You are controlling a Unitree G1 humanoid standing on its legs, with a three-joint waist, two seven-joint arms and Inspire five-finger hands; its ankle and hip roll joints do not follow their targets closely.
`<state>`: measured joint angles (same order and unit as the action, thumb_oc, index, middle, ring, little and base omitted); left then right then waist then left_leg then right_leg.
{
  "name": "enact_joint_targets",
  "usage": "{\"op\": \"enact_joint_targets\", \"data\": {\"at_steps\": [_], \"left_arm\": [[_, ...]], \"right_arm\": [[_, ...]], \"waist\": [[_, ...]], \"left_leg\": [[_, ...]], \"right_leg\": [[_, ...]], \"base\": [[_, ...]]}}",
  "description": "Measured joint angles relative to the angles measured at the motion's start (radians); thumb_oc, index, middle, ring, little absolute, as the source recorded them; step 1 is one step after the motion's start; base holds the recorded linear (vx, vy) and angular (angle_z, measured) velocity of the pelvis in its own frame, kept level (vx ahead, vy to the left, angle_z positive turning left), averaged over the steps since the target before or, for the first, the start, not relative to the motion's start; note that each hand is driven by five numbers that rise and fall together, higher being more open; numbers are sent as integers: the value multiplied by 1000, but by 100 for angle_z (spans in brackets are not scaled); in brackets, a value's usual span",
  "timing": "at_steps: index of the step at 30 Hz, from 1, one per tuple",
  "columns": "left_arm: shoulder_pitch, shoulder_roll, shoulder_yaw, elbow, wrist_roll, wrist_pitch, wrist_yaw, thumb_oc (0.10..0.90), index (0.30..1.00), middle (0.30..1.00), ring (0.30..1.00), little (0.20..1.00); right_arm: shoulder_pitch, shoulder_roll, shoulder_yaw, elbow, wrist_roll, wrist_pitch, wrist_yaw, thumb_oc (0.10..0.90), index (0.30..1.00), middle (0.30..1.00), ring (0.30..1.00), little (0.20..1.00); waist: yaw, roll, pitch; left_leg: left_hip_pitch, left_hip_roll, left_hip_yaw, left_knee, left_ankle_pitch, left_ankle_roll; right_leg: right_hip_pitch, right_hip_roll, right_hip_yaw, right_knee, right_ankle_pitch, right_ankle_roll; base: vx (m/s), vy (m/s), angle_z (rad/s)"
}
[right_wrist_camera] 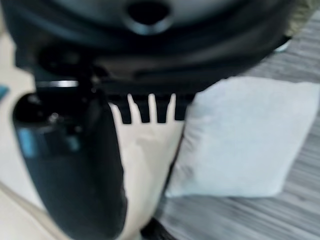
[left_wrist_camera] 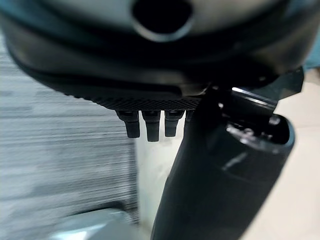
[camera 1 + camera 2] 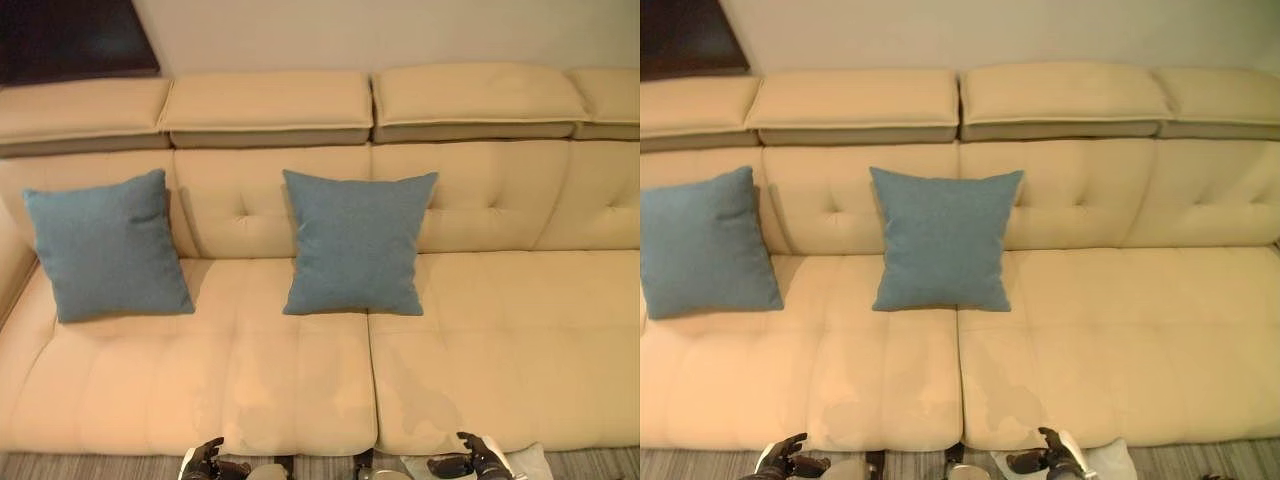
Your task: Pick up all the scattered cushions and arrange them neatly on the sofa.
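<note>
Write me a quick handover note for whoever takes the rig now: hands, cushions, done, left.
Left hand: low at the sofa's front edge, fingers straight, holding nothing.
Right hand: low at the front edge, fingers straight, holding nothing.
Done: two blue cushions stand against the sofa backrest, one at the left end, one near the middle.
Left: a pale grey cushion lies on the floor against the sofa front, just beside the right hand. It probably goes on the seat's bare right section.
</note>
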<state>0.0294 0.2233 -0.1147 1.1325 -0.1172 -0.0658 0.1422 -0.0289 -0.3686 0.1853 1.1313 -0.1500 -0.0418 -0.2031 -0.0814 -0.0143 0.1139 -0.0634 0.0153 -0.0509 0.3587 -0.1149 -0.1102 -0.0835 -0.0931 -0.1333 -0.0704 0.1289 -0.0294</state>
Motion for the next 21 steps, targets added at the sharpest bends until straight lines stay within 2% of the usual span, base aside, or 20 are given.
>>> {"op": "enact_joint_targets", "data": {"at_steps": [1, 2, 3, 4, 5, 7, 10, 11, 12, 13, 14, 15, 16, 17, 20, 21], "left_arm": [[-15, -4, -3, -4, 0, -2, 0, 800, 900, 900, 900, 900], [-33, -10, -23, -7, 1, -3, 1, 800, 900, 900, 900, 900], [-52, -16, -45, -12, 2, -4, 0, 800, 900, 900, 900, 900], [-69, -19, -58, -17, 2, -6, 0, 800, 900, 900, 900, 900], [-95, -18, -77, -24, 2, -12, 0, 800, 900, 900, 900, 900], [-98, -17, -81, -34, 2, -15, 0, 800, 900, 900, 900, 900], [-80, -18, -80, -29, 17, -15, 2, 800, 900, 900, 900, 900], [-81, -16, -78, -5, 24, -15, 6, 800, 900, 900, 900, 900], [-77, -15, -75, 8, 24, -14, 6, 800, 900, 900, 900, 900], [-65, -12, -63, 8, 23, -12, 11, 800, 900, 900, 900, 900], [-58, -12, -53, 8, 23, -9, 18, 800, 900, 900, 900, 900], [-53, -13, -38, 7, 22, -2, 23, 800, 900, 900, 900, 900], [-42, -9, -34, 12, 23, -2, 24, 800, 900, 900, 900, 900], [-47, -4, -32, 35, 23, 4, 24, 800, 900, 900, 900, 900], [-18, 25, -20, 77, 25, 7, 27, 800, 900, 900, 900, 900], [-16, 29, -18, 89, 30, 9, 27, 800, 900, 900, 900, 900]], "right_arm": [[-5, -4, 0, 1, -1, 0, 1, 800, 900, 900, 900, 900], [-15, -9, 0, 2, -2, 3, 4, 800, 900, 900, 900, 900], [-23, -11, 0, 2, -2, 6, 3, 800, 900, 900, 900, 900], [-34, -10, 1, 3, -2, 6, 4, 800, 900, 900, 900, 900], [-49, 5, 1, 4, -3, 9, 3, 800, 900, 900, 900, 900], [-51, 41, 3, 3, -3, 8, 3, 800, 900, 900, 900, 900], [-38, 68, 4, 7, -6, 12, 4, 800, 900, 900, 900, 900], [-44, 78, 5, 29, -15, 13, 7, 800, 900, 900, 900, 900], [-44, 87, 8, 51, -23, 16, 7, 800, 900, 900, 900, 900], [-33, 99, 23, 83, -26, 37, 14, 800, 900, 900, 900, 900], [-25, 103, 24, 86, -27, 43, 22, 800, 900, 900, 900, 900], [-20, 103, 23, 87, -29, 48, 29, 800, 900, 900, 900, 900], [-22, 103, 22, 88, -30, 47, 29, 800, 900, 900, 900, 900], [-20, 99, 19, 84, -30, 47, 29, 800, 900, 900, 900, 900], [-21, 95, 24, 86, -41, 51, 27, 800, 900, 900, 900, 900], [-19, 94, 24, 88, -42, 52, 26, 800, 900, 900, 900, 900]], "waist": [[-8, 6, 0], [-17, 17, -4], [-22, 37, -14], [-27, 41, -16], [-29, 18, -9], [-31, -47, -7], [-39, -100, -4], [-38, -105, 5], [-37, -98, 8], [-11, -74, 14], [6, -56, 20], [19, -29, 32], [27, -15, 38], [34, 5, 46], [54, 15, 46], [67, 16, 44]], "left_leg": [[20, 1, -5, -12, -12, 8], [49, 3, -14, -56, -46, -1], [72, 15, -16, -144, -61, 22], [95, 18, -14, -197, -65, 37], [117, 7, -12, -270, -61, 65], [111, -54, 10, -291, -30, 94], [100, -113, 52, -274, -13, 133], [83, -127, 70, -247, -18, 153], [68, -126, 87, -230, -14, 172], [71, -107, 105, -245, -4, 183], [64, -92, 113, -261, 17, 189], [73, -69, 115, -292, 45, 187], [67, -59, 118, -303, 65, 196], [65, -47, 117, -318, 78, 188], [54, -27, 130, -331, 106, 181], [52, -19, 135, -331, 109, 174]], "right_leg": [[-5, 2, 0, 1, 5, 8], [-26, 12, 6, 11, 10, 21], [-56, 22, 3, 25, 22, 32], [-77, 28, 6, 39, 35, 43], [-113, 15, 15, 56, 56, 52], [-149, -31, 54, 62, 96, 85], [-171, -90, 70, 65, 150, 149], [-177, -107, 56, 66, 179, 176], [-178, -111, 34, 53, 211, 224], [-196, -97, -18, 109, 115, 271], [-199, -81, -38, 175, 57, 243], [-217, -64, -50, 320, -33, 206], [-207, -61, -50, 383, -82, 203], [-202, -61, -47, 477, -153, 196], [-109, -74, -20, 502, -243, 207], [-92, -75, -14, 508, -255, 225]], "base": [[-212, 152, -8], [-185, 112, -3], [-293, 171, -7], [-305, 174, -10], [-359, 200, -28], [-412, 207, -38], [-415, 114, -32], [-280, 45, -21], [-508, 85, -35], [-238, 41, -37], [-425, 56, -40], [-199, 16, -17], [-263, 4, -15], [-133, -36, -16], [-167, -111, -11], [-70, -126, -27]]}}
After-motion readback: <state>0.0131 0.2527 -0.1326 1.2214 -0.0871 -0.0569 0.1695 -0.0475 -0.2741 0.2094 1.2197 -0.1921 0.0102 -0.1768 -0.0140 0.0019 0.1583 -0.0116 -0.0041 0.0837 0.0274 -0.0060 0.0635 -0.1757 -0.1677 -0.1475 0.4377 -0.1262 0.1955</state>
